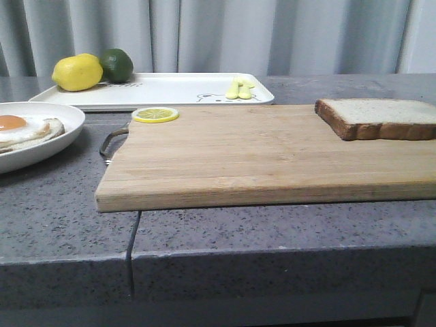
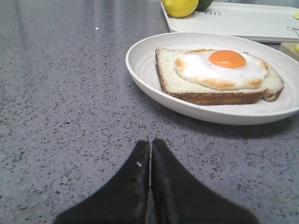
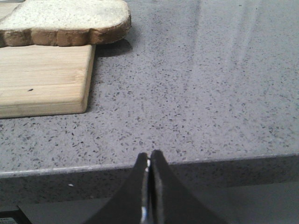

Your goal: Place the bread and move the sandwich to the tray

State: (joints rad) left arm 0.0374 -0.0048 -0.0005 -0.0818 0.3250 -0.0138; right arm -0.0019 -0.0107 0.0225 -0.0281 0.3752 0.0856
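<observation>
In the front view the bread (image 1: pixel 378 117) lay at the right edge of the frame on the far right corner of the wooden cutting board (image 1: pixel 252 153), apart from everything else, likely staged there as the free slice to be picked first; the sandwich (image 1: pixel 24 129) sat on its round plate (image 1: pixel 65 126) at the left edge, and the tray (image 1: pixel 170 88) stretched across the upper middle, its centre bare as a landing spot, with a lemon (image 1: pixel 77 72) and lime (image 1: pixel 117 64) at its left end; neither arm showed here. In the left wrist view the left gripper (image 2: pixel 150 154) hung at bottom centre, fingers pressed together and holding nothing, low over the table (image 2: pixel 60 102) just short of the plate, the sandwich at upper right. In the right wrist view the right gripper (image 3: pixel 149 165) was likewise closed and empty at the table's edge, the bread in the upper left overhanging the board
</observation>
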